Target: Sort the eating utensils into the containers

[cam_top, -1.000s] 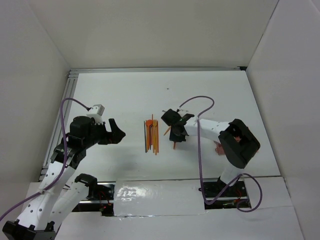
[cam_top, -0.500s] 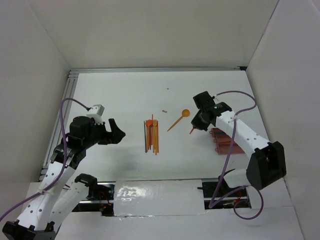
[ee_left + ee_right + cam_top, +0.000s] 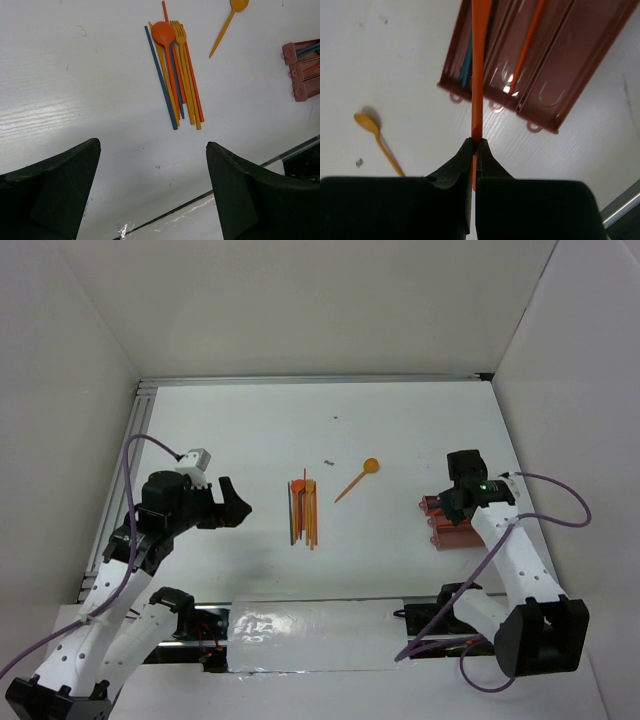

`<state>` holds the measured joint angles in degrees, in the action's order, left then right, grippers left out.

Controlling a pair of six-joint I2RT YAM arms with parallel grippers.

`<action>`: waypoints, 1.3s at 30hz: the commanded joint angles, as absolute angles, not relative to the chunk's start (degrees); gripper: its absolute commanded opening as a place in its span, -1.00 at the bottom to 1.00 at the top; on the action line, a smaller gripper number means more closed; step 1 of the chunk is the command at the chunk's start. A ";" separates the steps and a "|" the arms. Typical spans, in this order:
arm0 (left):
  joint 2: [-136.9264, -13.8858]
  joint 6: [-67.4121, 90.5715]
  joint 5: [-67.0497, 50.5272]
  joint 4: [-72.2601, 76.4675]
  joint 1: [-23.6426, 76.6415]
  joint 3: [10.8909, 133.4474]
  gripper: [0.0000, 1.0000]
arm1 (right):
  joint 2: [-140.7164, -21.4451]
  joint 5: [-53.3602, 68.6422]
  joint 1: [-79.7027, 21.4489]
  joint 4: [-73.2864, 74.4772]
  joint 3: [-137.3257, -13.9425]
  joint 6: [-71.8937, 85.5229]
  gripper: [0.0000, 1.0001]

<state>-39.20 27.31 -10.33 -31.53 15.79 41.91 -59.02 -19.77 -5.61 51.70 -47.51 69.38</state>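
A bundle of orange and blue utensils (image 3: 303,511) lies mid-table; it also shows in the left wrist view (image 3: 175,75). A lone orange spoon (image 3: 357,478) lies to its right and shows in the right wrist view (image 3: 377,143). The reddish-brown tray (image 3: 452,526) sits at the right, holding a blue and an orange stick (image 3: 529,37). My right gripper (image 3: 475,145) is shut on an orange stick (image 3: 478,70) and holds it over the tray's (image 3: 555,65) left trough. My left gripper (image 3: 232,503) is open and empty, left of the bundle.
White walls enclose the table. A metal rail (image 3: 310,379) runs along the back edge. The table's front edge with a dark gap (image 3: 210,195) lies just below the left gripper. Purple cables loop from both arms.
My right arm swung from beside the bundle to the right, carrying the orange stick over the tray. The lone spoon came into view. The left arm has not moved.
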 commanded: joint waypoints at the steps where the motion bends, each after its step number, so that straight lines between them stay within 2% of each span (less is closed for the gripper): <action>1: -39.46 27.16 -11.43 -29.80 15.73 42.98 1.00 | -59.59 -23.47 -0.27 50.10 -45.27 70.66 -1.00; 5: -39.73 26.98 -12.48 -29.01 15.73 42.72 0.99 | -61.78 -23.47 7.19 47.03 -43.95 71.28 -1.00; 11: -41.13 26.28 -14.32 -28.04 15.64 42.45 1.00 | -63.63 -22.24 11.16 41.14 -42.80 70.84 -1.00; 19: -43.77 26.02 -14.85 -27.25 15.73 42.80 1.00 | -67.67 -18.73 11.69 37.79 -40.34 71.10 -1.00; 30: -43.33 25.84 -14.77 -26.98 15.73 42.54 1.00 | -68.02 -20.13 10.55 36.39 -38.06 74.00 -1.00; 35: -43.15 25.58 -14.68 -27.07 15.56 42.63 0.99 | -69.87 -18.98 9.76 36.39 -38.06 74.62 -0.88; 39: -42.45 25.66 -14.50 -26.98 15.65 42.45 1.00 | -69.88 -18.98 8.79 35.86 -38.58 73.83 -0.46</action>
<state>-43.88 26.94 -13.80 -29.12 15.79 41.91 -69.95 -18.20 9.65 37.95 -38.41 73.67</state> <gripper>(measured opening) 0.997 0.243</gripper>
